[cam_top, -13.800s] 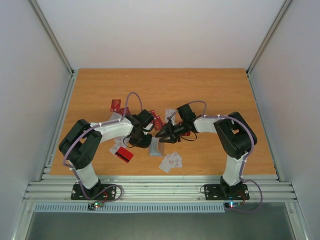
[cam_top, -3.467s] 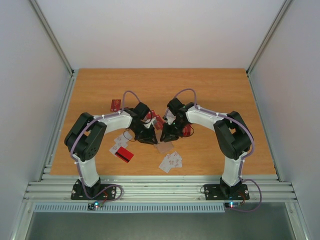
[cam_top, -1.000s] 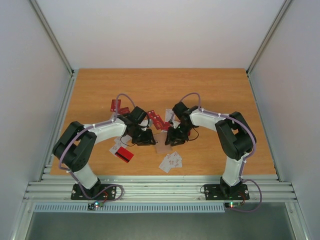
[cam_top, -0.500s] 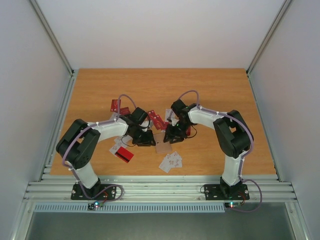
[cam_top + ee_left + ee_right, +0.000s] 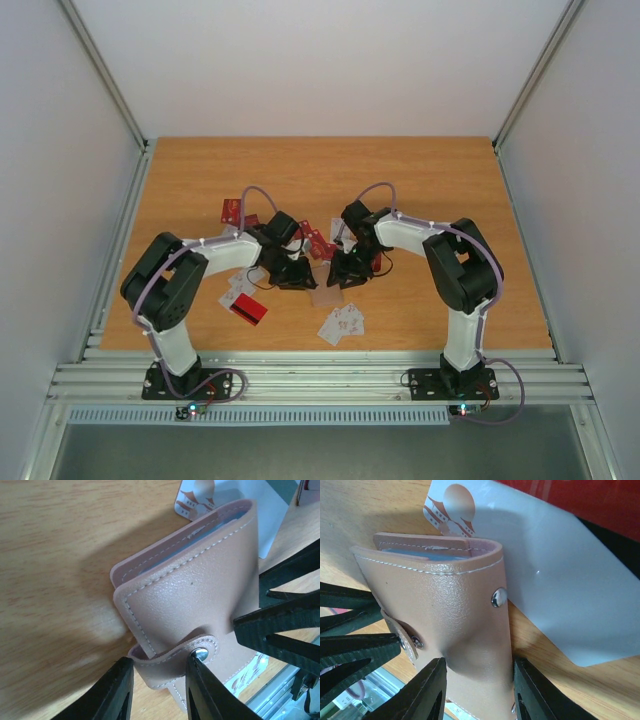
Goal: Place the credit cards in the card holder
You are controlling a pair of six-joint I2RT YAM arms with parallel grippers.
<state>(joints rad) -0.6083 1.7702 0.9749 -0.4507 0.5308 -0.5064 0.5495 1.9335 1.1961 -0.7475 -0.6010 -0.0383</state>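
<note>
The card holder [image 5: 190, 600], a tan leather wallet with a snap strap, lies folded on the table between both arms [image 5: 327, 294]. My left gripper [image 5: 157, 680] is shut on its strap tab, one finger against the metal snap. My right gripper [image 5: 477, 680] is part open over the holder's body [image 5: 455, 605] and dents the leather. A white credit card [image 5: 560, 580] with reddish marks lies under the holder's far edge. In the top view the left gripper [image 5: 297, 274] and the right gripper [image 5: 343, 272] face each other. A light blue lining shows at the holder's open edge.
Red cards lie behind the grippers [image 5: 318, 241] and at the back left [image 5: 232, 210]. Another red card [image 5: 248, 310] and white cards [image 5: 238, 287] lie beside the left arm. A small pile of white cards [image 5: 342, 322] sits in front of the holder.
The left arm's elbow has swung a little to the right and its gripper has edged toward the holder. The right gripper stays at the holder.
</note>
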